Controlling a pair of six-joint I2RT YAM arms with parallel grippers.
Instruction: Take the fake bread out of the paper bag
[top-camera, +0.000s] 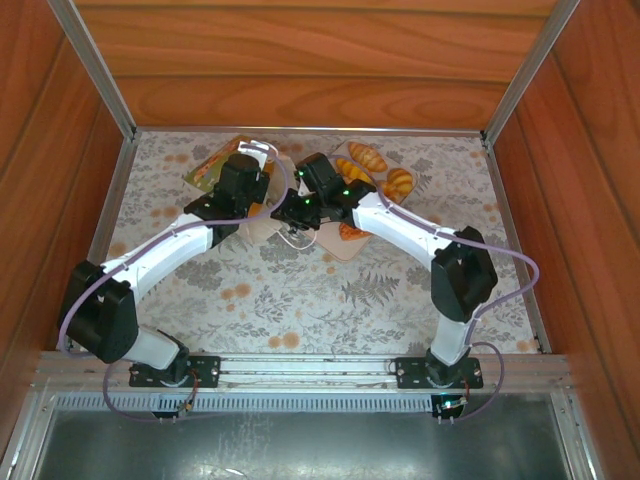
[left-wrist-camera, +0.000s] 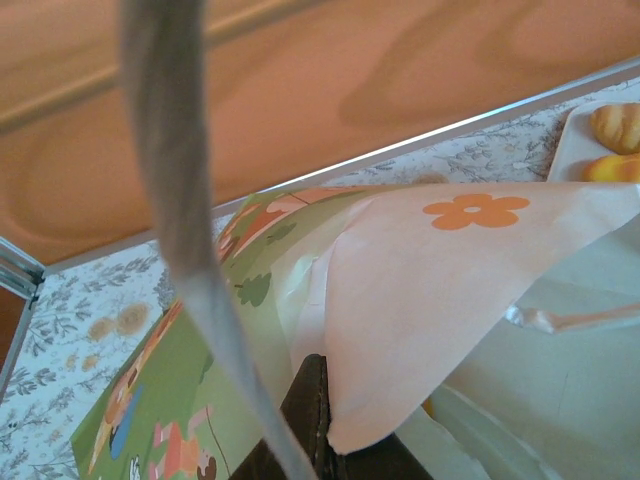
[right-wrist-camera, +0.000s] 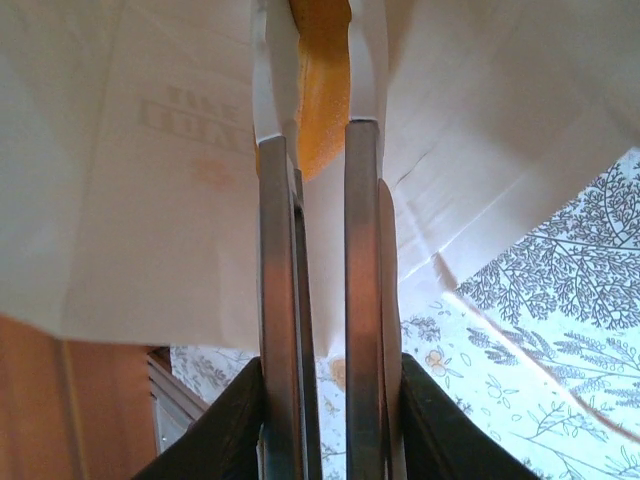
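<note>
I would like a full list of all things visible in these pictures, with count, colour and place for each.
paper bag: one, white with green-orange print, far centre of table
tray: one, pale pink, right of bag
fake bread: at least four, golden-orange, on tray
bread piece: one, orange, inside bag
table: one, grey floral cover
wooden walls: brown, around table
left gripper: one, dark, shut on bag's edge
right gripper: one, in bag, fingers closed on bread piece
</note>
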